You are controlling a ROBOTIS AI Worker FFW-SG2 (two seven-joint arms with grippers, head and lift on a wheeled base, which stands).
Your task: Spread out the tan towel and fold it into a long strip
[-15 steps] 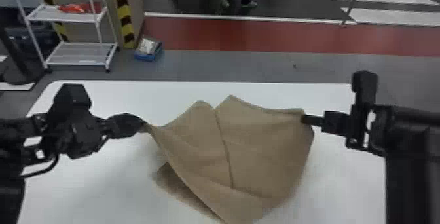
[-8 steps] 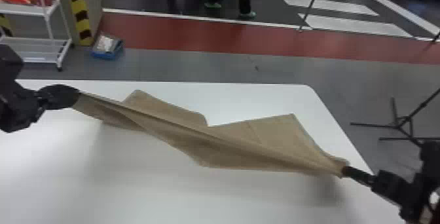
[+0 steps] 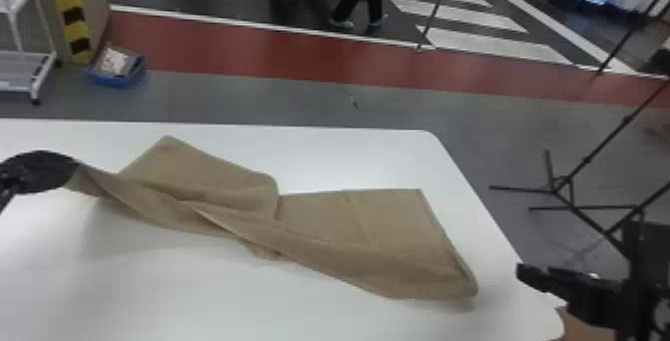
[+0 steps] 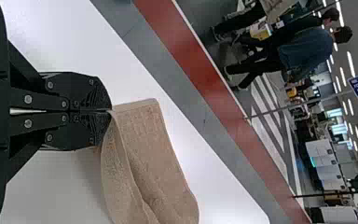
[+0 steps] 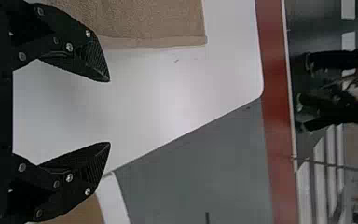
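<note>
Tan towel lies across table, long axis between grippers. Left gripper: jaws clamped on towel end. Right gripper: jaws apart, apparently just right of opposite end.

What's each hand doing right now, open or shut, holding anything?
Left hand: closed on a corner of the tan towel.
Right hand: open, holding nothing, off the towel's right end.

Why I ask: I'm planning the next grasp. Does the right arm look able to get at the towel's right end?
Likely yes: the right gripper is open and empty just beyond that end of the towel, with nothing visible blocking the way over the table.
</note>
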